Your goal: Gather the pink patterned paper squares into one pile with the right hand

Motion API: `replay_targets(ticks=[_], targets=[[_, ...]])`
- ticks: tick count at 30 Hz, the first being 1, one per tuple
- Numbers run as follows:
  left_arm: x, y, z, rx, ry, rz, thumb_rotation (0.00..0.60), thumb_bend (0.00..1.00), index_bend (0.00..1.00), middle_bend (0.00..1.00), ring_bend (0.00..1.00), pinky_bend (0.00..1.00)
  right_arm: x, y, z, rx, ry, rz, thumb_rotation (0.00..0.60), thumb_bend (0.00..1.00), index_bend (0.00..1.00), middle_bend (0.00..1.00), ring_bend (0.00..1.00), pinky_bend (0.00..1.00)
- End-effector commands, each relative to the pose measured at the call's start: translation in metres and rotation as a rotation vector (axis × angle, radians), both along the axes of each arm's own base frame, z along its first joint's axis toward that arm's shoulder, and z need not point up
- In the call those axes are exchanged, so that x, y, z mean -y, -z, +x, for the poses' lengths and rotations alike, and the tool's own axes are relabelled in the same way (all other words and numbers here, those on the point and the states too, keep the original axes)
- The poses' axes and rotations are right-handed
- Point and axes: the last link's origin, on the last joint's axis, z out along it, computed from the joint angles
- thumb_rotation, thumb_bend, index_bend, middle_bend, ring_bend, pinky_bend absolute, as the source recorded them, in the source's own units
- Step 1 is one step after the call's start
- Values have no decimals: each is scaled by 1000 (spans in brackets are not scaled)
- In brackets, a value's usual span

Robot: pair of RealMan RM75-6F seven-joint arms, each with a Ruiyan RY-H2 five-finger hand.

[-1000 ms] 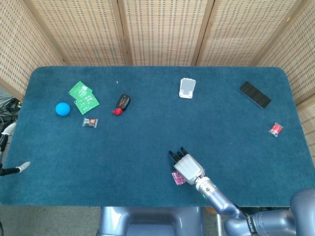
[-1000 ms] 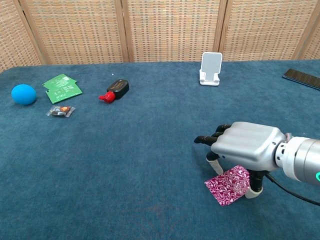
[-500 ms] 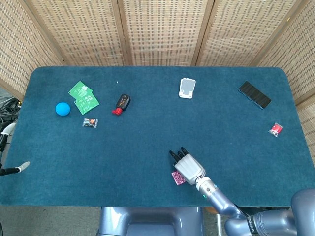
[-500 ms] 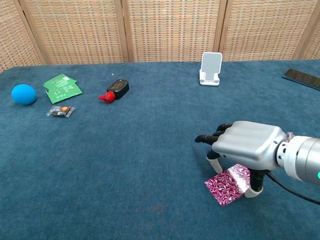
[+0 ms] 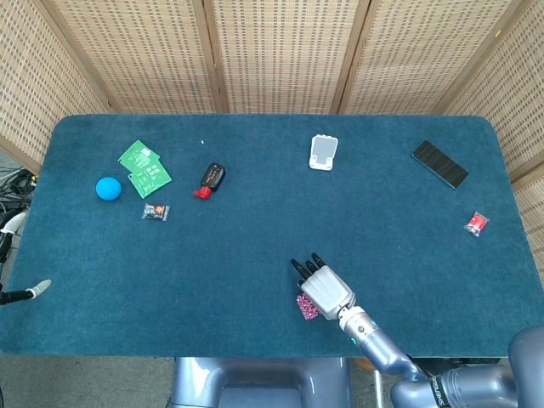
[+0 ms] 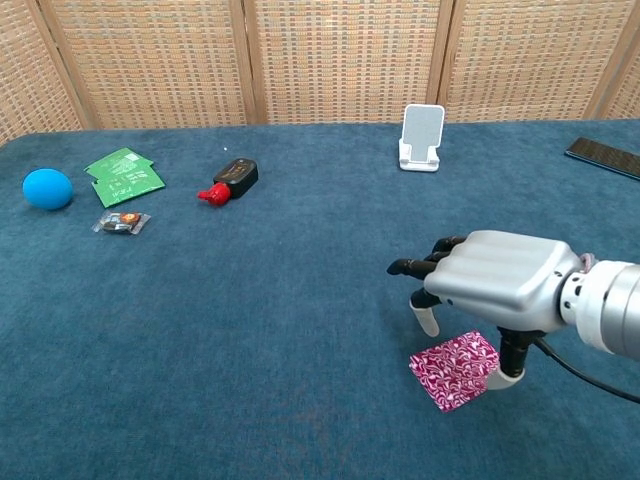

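Woven screens enclose the blue-carpeted table (image 6: 250,330). We see the pink patterned paper square (image 6: 455,369) lying flat at the near edge, directly under the right hand (image 6: 495,283). The hand hovers with fingers spread, apparently holding nothing, presumably lifting away after releasing the square. The left hand is partly in sight.

Pink-and-white swirled paper square (image 6: 455,370), silver right hand (image 6: 495,283), blue ball (image 6: 47,188), teal table (image 6: 300,300)
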Motion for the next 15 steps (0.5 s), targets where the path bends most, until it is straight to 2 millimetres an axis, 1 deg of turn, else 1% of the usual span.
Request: replay_targets(ticks=[1,2,3,4,6,7,9,11,13,15], targets=[[1,0,0,-1,1,-1,600,0,0,0,0,0,0,-17,3,30,-2,-33,600,103,413,44,190,146],[1,0,0,1,3,-1,600,0,0,0,0,0,0,-23,3,40,-3,-45,600,103,411,45,190,139],[3,0,0,3,6,1,600,0,0,0,0,0,3,-39,1,61,-4,-92,600,102,408,46,191,132],[5,0,0,2,14,8,600,0,0,0,0,0,3,-59,-6,89,-11,-132,600,102,398,46,191,115],[9,-1,-1,1,21,18,600,0,0,0,0,0,3,-82,-19,134,-19,-174,600,102,359,41,177,79],[11,-1,-2,2,24,23,600,0,0,0,0,0,3,-90,-25,155,-24,-187,600,102,328,34,151,50],[14,-2,-2,4,31,32,600,0,0,0,0,0,5,-109,-41,196,-37,-239,600,96,278,16,88,11],[19,-2,-3,5,39,39,600,0,0,0,0,0,4,-130,-64,241,-45,-301,600,50,216,2,28,0],[24,-2,-4,16,47,44,600,0,0,0,0,0,-1,-147,-89,275,-30,-335,600,10,160,0,3,0],[28,-2,-5,20,52,47,600,0,0,0,0,0,-3,-156,-104,290,-23,-347,600,0,102,0,0,0]])
